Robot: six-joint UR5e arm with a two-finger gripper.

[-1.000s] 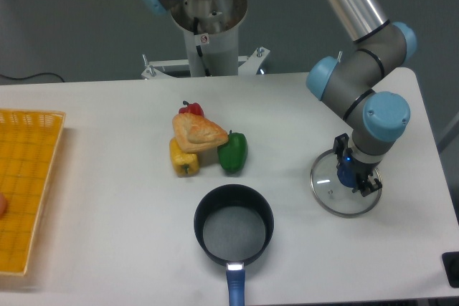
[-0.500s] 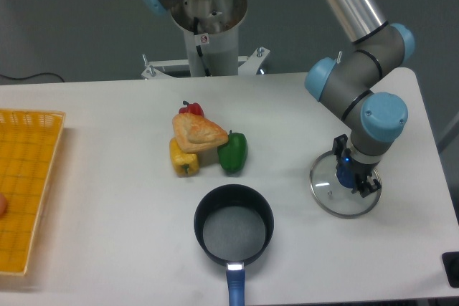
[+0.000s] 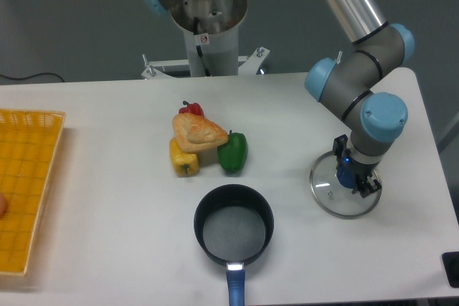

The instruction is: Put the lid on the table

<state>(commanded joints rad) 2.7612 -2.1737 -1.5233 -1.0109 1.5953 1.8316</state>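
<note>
One arm reaches down at the right side of the table [image 3: 107, 163], its gripper [image 3: 349, 175] pointing straight down over the lid [image 3: 330, 195]. The lid lies flat on the white tabletop, well right of the pot [image 3: 234, 224] and near the right edge. The gripper's fingers stand at the lid's blue centre knob; from this view it cannot be told whether they clamp the knob or have let go of it, nor how wide they stand.

Compared with one second ago, the wrist housing and the lid have hardly moved in the picture. Compared with half a second ago, no visible change: arm, gripper and lid hold the same position.

The pot stands uncovered at the front centre, its blue handle pointing toward the front edge. Behind it sit a green pepper [image 3: 233, 151], a yellow pepper [image 3: 183, 160], a red pepper [image 3: 190, 110] and a pastry [image 3: 197, 132], grouped together and touching. A yellow mesh tray [image 3: 25, 177] occupies the left edge.
</note>
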